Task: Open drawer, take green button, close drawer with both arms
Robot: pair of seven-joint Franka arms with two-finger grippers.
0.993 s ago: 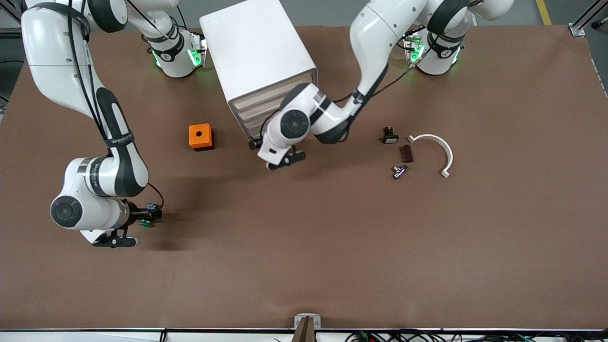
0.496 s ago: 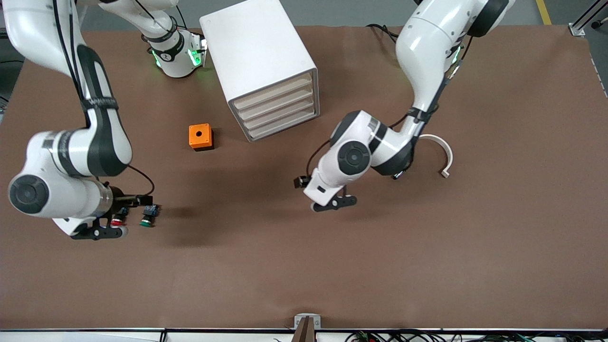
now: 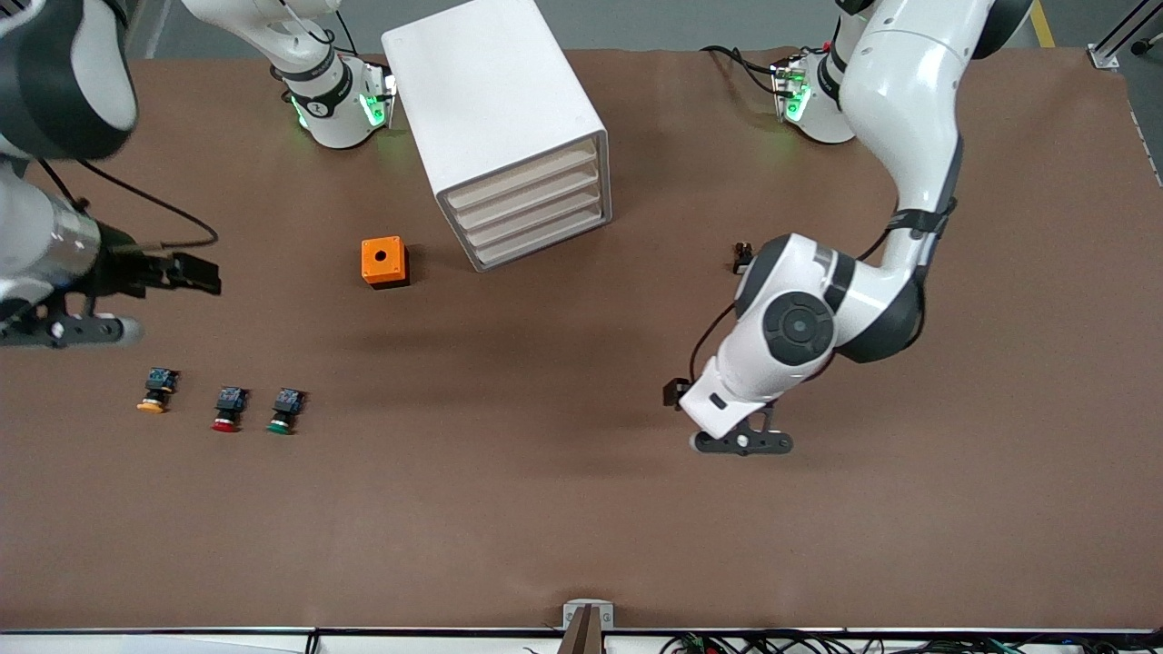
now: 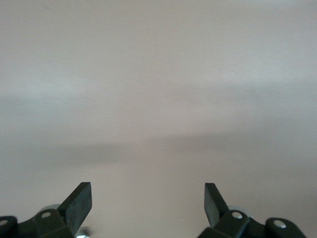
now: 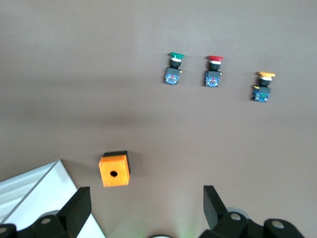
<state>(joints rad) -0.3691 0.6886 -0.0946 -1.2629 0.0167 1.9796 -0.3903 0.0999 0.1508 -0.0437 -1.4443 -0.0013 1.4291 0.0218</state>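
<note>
Currently the large white boxy cabinet [image 3: 495, 109] stands with all four cream-fronted drawers flush; the lowest drawer [image 3: 543, 239] is shut. The tiny push button with the round green cap, black body and blue rear [image 3: 285, 411] lies on the brown surface [image 3: 509, 509], toward the right arm's end of it and nearer to the front camera than the cabinet. A red-capped button [image 3: 228, 410] lies just beside it, and an orange-capped button [image 3: 156, 391] past that — three in a row. An orange square box with a round hole [image 3: 384, 262] sits between the buttons and the cabinet.

The right claw [image 3: 186, 274] hangs over the surface, above the button row; its jaws stand wide apart and hold nothing. The right wrist view shows the green-capped button [image 5: 174, 69] well clear of the fingers. The left claw [image 3: 674, 392] hangs over bare surface toward the left arm's end — jaws fully apart and empty, as the left wrist view shows.

Judgement: with the green button out on the surface and the drawer shut, every step of the task appears done. The next move calls only for both arms to keep clear of the buttons and the cabinet.
</note>
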